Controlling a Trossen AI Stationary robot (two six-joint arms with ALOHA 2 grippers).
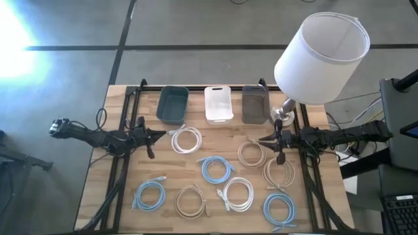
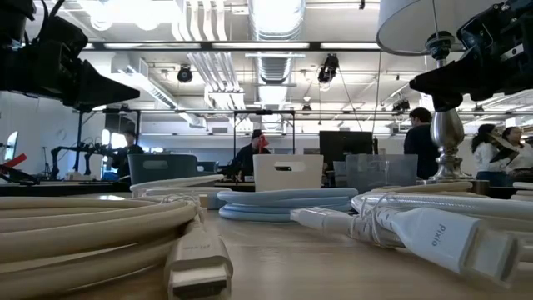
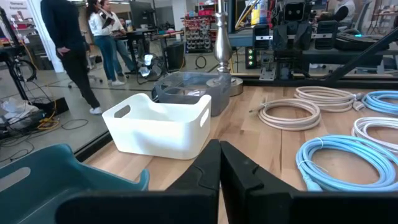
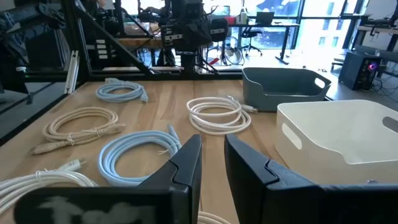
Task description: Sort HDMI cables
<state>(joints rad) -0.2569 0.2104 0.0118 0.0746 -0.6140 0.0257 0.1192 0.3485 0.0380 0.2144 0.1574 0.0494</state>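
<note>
Pale wood forms the worktop (image 1: pixel 215 150), which carries eight coiled HDMI cables and, along its far edge, three bins in a row: a dark teal bin (image 1: pixel 173 105), a white bin (image 1: pixel 218 103) and a grey bin (image 1: pixel 255 104).

A lamp base (image 1: pixel 282 112) stands beside the grey bin, under a white lampshade (image 1: pixel 323 55).

Cables observed in the high view:
- a white coil (image 1: pixel 186 140) just in front of the teal bin;
- a beige coil (image 1: pixel 251 154) in front of the grey bin;
- a second beige coil (image 1: pixel 279 172) near the right edge;
- a light blue coil (image 1: pixel 216 170) at the centre;
- a white coil (image 1: pixel 238 194) just beside it, nearer the front;
- a tan coil (image 1: pixel 190 200) at the front;
- a light blue coil (image 1: pixel 150 194) at the front left;
- a light blue coil (image 1: pixel 280 209) at the front right.

All lie loose on the worktop; none is in a bin.

The left end effector (image 1: pixel 159 135) hangs at the left side, just beside the rear white coil, fingers clenched together and grasping nothing. The right end effector (image 1: pixel 263 140) hangs at the right side next to the rear beige coil, fingers slightly parted and empty.

People stand in the room beyond the worktop.
</note>
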